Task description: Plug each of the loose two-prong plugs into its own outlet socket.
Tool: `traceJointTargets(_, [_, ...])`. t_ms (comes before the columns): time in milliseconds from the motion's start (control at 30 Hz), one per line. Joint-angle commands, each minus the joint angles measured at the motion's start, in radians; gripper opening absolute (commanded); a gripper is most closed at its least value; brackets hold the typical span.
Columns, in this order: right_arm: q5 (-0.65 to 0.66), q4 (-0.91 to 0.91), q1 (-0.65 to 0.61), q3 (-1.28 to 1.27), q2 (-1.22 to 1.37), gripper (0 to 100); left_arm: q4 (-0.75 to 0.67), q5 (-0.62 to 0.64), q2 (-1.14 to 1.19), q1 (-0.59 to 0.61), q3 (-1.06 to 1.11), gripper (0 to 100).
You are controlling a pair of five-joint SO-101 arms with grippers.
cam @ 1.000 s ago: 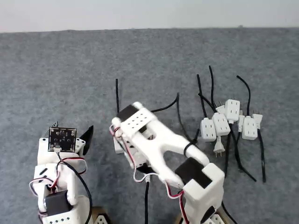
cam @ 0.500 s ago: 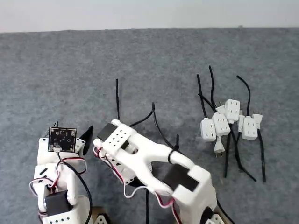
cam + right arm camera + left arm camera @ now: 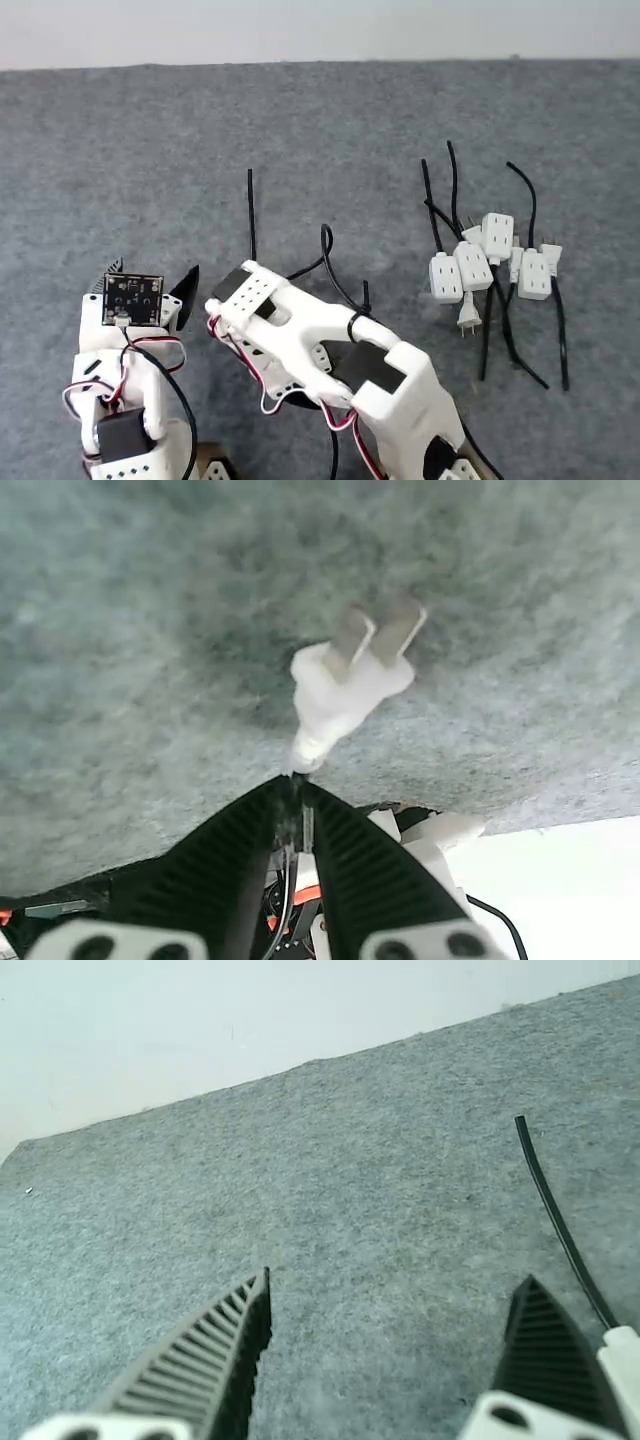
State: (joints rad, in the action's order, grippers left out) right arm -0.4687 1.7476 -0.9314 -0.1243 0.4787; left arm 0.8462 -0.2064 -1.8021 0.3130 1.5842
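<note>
Since the right gripper (image 3: 296, 788) is clamped only on the black cord (image 3: 325, 230) just behind the white two-prong plug (image 3: 347, 675), not on the plug body, the plug could swivel and its prongs miss the slots. The plug hangs over grey felt (image 3: 150, 150), well apart from the socket cluster (image 3: 480, 262), on the left gripper's side. The left gripper (image 3: 395, 1305) is spread wide and holds nothing. From above, the right arm covers the plug and grip. Which sockets are free: cannot tell.

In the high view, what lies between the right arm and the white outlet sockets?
The high view shows bare grey mat, with a black cord looping beside the right arm.
</note>
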Motion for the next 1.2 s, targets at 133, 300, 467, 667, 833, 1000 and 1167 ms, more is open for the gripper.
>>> traceJointTargets(133, [-0.003, -0.065, 0.142, 0.074, -0.002, 0.8, -0.029, 0.014, -0.015, 0.0, -0.01, 36])
traceJointTargets(300, [0.092, -0.067, 0.225, 0.181, -0.002, 0.8, -0.029, 0.014, -0.015, 0.0, -0.01, 36])
traceJointTargets(467, [0.16, -0.067, 0.271, 0.292, -0.002, 0.8, -0.029, 0.014, -0.015, 0.0, -0.01, 36])
traceJointTargets(667, [0.161, -0.058, 0.298, 0.362, -0.002, 0.8, -0.029, 0.014, -0.015, -0.002, -0.008, 36])
traceJointTargets(833, [0.155, 0.042, 0.259, 0.361, -0.007, 0.8, -0.029, 0.014, -0.015, -0.002, -0.008, 36])
traceJointTargets(1000, [0.123, 0.051, 0.177, 0.269, -0.065, 0.8, -0.029, 0.014, -0.015, -0.002, -0.008, 36])
traceJointTargets(1167, [0.032, 0.051, 0.101, 0.186, -0.177, 0.8, -0.029, 0.014, -0.015, -0.002, -0.008, 36])
